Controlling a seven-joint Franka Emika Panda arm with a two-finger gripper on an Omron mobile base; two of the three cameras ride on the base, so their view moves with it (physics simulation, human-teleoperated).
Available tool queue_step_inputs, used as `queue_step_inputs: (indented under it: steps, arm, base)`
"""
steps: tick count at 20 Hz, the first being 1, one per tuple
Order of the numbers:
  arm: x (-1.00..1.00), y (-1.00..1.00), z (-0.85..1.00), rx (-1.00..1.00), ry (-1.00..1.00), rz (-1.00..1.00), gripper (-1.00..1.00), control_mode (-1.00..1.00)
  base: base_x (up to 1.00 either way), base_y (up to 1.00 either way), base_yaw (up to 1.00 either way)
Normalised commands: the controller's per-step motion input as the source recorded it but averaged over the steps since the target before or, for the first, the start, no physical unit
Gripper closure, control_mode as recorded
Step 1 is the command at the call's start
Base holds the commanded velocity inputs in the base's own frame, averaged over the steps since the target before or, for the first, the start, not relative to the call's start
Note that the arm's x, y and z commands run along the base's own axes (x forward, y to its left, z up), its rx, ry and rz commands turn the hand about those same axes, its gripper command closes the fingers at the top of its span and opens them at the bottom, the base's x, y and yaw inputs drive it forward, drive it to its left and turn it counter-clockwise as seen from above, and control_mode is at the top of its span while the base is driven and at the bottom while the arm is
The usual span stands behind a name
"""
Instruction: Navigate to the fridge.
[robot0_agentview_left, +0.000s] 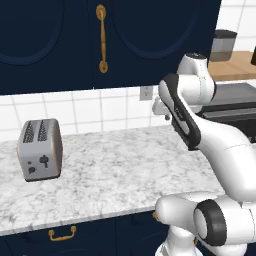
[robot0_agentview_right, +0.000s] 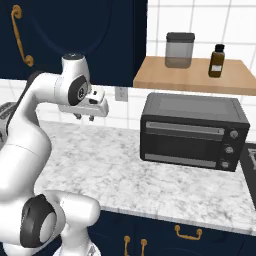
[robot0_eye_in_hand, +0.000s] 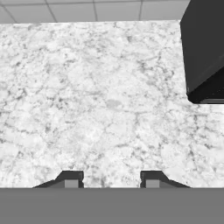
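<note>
The gripper (robot0_eye_in_hand: 111, 177) hangs empty, fingertips apart, above the marble table (robot0_agentview_left: 115, 175), toaster oven (robot0_agentview_right: 194, 131) at its two o'clock. No fridge here yet; the base should drive on, arm tucked clear of the toaster (robot0_agentview_left: 40, 149).

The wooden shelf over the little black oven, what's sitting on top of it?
On the wooden shelf stand a grey jar with a dark lid and a small brown bottle. The shelf's right end runs out of the picture, so anything there is unseen.
</note>
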Motion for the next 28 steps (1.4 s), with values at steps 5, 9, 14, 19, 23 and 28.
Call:
queue_step_inputs:
  steps: [5,9,14,19,23,28]
  arm:
    - [-0.86,0.01,0.00,-0.01,-0.11,0.00,-1.00,-1.00]
    - [-1.00,0.00,0.00,-0.04,-0.06,0.00,-1.00,-1.00]
    - [-0.66,0.00,0.00,0.00,-0.06,0.00,-1.00,1.00]
    - [0.00,0.00,0.00,0.00,0.00,0.00,-1.00,1.00]
    - [0.00,0.00,0.00,0.00,0.00,0.00,-1.00,1.00]
    - [0.00,0.00,0.00,0.00,0.00,0.00,-1.00,1.00]
  base:
    - [0.00,0.00,0.00]
    - [0.00,0.00,0.00]
    - [-0.16,0.00,0.00]
    - [-0.95,0.21,0.22]
    - [-0.30,0.52,0.62]
    - [0.00,0.58,0.75]
